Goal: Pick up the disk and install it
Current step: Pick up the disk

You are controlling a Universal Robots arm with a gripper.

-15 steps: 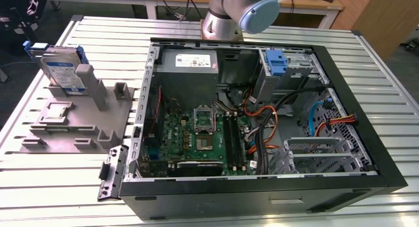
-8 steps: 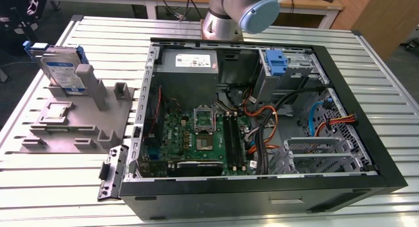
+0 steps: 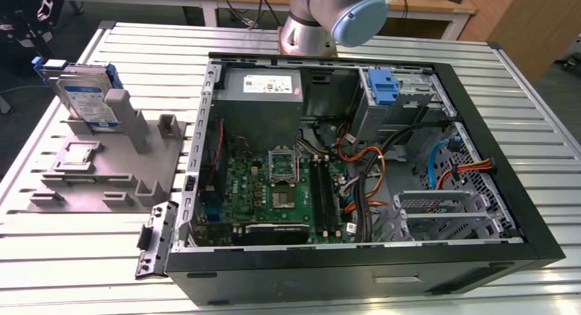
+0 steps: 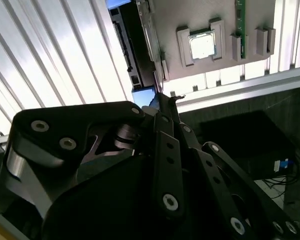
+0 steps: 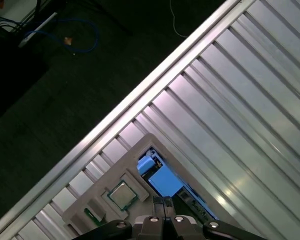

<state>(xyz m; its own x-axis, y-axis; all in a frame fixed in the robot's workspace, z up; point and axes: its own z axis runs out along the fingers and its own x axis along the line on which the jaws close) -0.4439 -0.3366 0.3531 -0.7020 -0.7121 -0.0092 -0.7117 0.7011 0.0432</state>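
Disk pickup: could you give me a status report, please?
End effector shut, empty, above disk. Disk upright in holder, not grasped. No obstruction seen between.

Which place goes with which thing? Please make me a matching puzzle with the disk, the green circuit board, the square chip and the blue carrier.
Things:
1. disk
2. green circuit board
3. square chip
4. blue carrier

Places:
a. lying flat inside the open computer case
b. standing upright inside the case
c. standing upright in the grey holder, outside the case
d. lying flat in a pocket of the holder

Pairs: 1-c, 2-a, 3-d, 4-c.
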